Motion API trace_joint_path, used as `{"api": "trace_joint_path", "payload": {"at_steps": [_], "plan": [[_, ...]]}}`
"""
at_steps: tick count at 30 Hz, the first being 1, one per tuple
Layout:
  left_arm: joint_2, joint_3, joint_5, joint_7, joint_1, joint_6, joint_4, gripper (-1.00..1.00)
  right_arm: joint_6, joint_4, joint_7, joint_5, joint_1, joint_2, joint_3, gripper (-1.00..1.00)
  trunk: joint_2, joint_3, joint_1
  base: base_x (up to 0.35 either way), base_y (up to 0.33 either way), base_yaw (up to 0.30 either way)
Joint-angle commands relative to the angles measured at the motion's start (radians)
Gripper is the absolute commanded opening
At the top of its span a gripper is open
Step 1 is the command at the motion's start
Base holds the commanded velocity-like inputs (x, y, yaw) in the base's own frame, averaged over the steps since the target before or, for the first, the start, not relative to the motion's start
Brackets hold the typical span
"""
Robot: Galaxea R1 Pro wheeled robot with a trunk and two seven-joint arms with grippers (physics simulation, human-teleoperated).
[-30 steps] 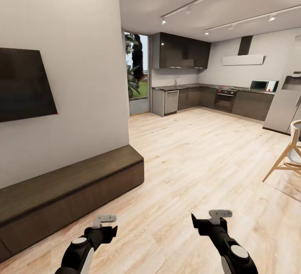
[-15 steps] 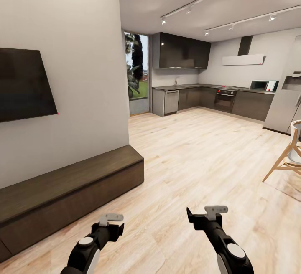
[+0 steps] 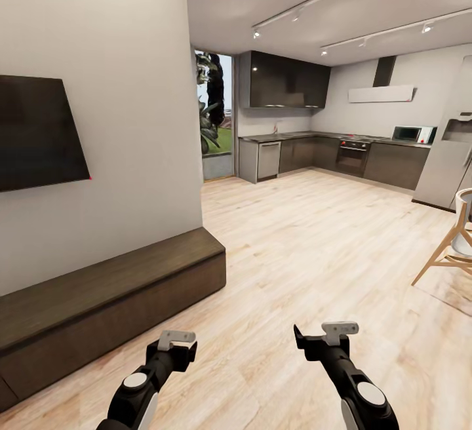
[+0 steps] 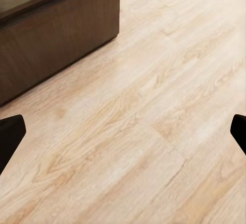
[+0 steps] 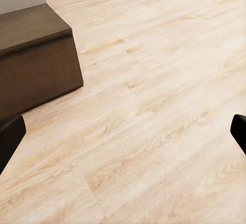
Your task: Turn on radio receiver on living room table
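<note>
The radio receiver and the table are out of view. My left gripper (image 3: 176, 349) hangs low over the light wood floor (image 3: 308, 246), beside the end of a long dark wooden bench (image 3: 111, 299). In the left wrist view the left gripper (image 4: 123, 137) is open, its black fingertips (image 4: 10, 134) wide apart over bare floor. My right gripper (image 3: 319, 340) hovers over the floor further right. In the right wrist view the right gripper (image 5: 123, 137) is also open, with nothing between its fingertips (image 5: 10, 134).
A dark screen (image 3: 36, 132) hangs on the left wall above the bench. A dark-cabinet kitchen (image 3: 314, 155) lies ahead to the right of a glass door (image 3: 215, 115). A fridge (image 3: 449, 168) and a wooden-legged chair (image 3: 452, 246) stand at the right.
Both arms have drawn a little toward each other and forward: the left gripper moved right and up, the right gripper moved left. The room view has not shifted.
</note>
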Motion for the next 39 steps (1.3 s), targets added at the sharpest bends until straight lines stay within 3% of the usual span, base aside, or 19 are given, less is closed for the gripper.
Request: {"api": "trace_joint_path", "payload": {"at_steps": [1,39], "plan": [[0.0,0.0,0.0,0.0,0.0,0.0,-0.001,1.0,0.0,0.0,0.0,0.0,0.0,0.0,0.0,1.0,0.0,0.0,0.0,0.0,0.0,0.0],[-0.001,0.001,0.004,0.0,0.0,-0.029,0.004,1.0,0.002,-0.006,-0.005,0.0,0.0,0.0,-0.006,1.0,0.0,0.0,0.0,0.0,0.0,0.0]]}}
